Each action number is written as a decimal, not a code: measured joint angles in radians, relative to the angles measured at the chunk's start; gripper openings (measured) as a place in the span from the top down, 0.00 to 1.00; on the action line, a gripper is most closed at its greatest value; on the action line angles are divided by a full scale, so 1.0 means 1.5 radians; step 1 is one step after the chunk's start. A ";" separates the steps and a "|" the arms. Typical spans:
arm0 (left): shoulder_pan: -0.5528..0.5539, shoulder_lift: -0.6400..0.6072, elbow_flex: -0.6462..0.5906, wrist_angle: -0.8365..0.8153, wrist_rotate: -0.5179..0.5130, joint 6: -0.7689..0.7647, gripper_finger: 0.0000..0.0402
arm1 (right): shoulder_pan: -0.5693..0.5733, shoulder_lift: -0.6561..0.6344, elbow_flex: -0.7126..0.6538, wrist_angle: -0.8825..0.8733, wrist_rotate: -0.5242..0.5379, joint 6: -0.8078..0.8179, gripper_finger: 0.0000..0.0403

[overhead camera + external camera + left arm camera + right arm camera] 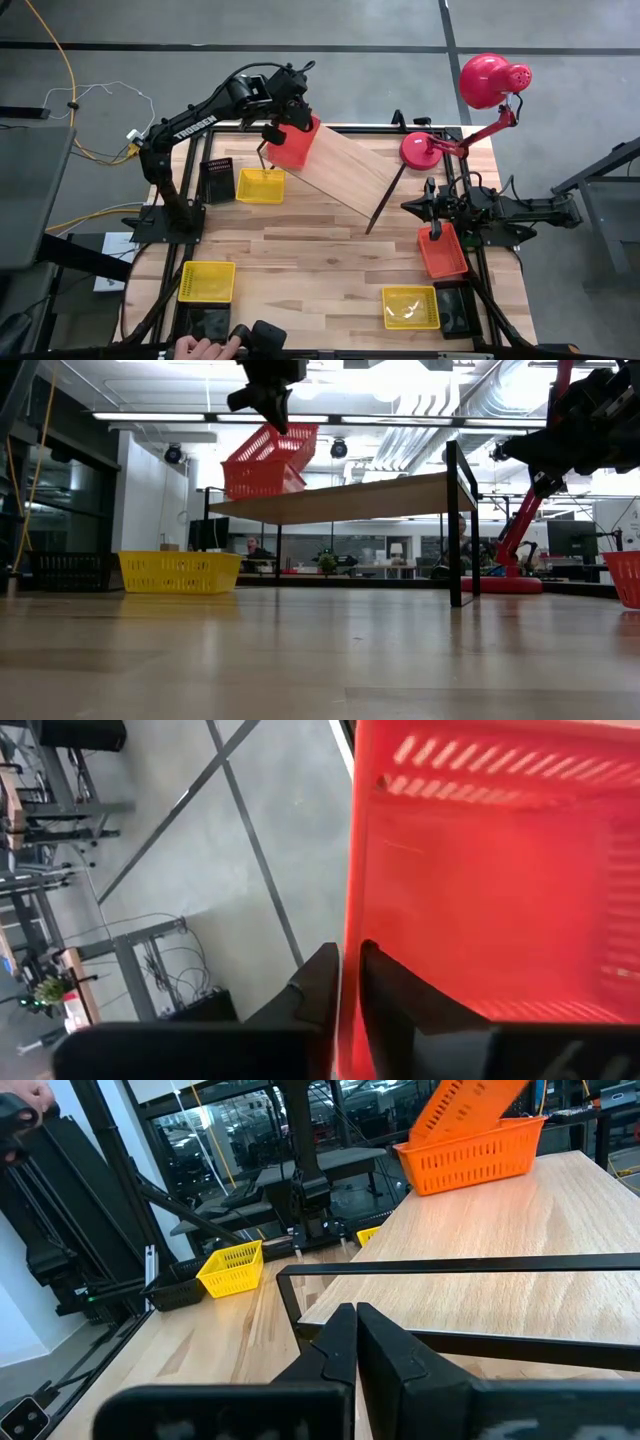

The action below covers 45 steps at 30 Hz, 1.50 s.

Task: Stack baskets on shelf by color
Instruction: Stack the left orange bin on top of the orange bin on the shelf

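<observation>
1. The left claw [283, 128] hangs over the far-left end of the shelf [345, 170], its fingers [385, 990] straddling the rim of an orange-red basket [297, 143]; one finger is outside the wall and one inside, with a thin gap showing, so whether the grip is firm or just loosened cannot be told.
2. That orange-red basket sits tilted directly under the left claw, leaning into a second orange-red basket [262, 478] that rests on the shelf board.
3. Just below and to the near side of the left claw, down on the worktop [320, 265], lie a yellow basket [259, 185] and, beside it, a black basket [218, 180].
4. The right claw [436, 205] is clenched on nothing, hovering at the right side of the worktop near the shelf's right end.
5. Right beside the right claw, on its near side, stands another orange-red basket [443, 251]; further toward the near edge lies a yellow basket [411, 306].
6. A third yellow basket [207, 281] lies at the near-left of the worktop, well apart from both claws.
</observation>
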 joint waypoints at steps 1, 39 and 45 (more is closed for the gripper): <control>0.000 0.000 0.000 0.000 0.000 -0.006 0.90 | 0.000 0.000 0.000 0.000 0.000 0.000 1.00; 0.013 -0.138 -0.363 0.510 0.130 -0.605 1.00 | 0.000 0.000 0.000 0.000 0.000 0.000 1.00; 0.012 -0.288 -0.651 0.849 0.032 -0.714 1.00 | 0.000 0.000 0.000 0.000 0.000 0.000 1.00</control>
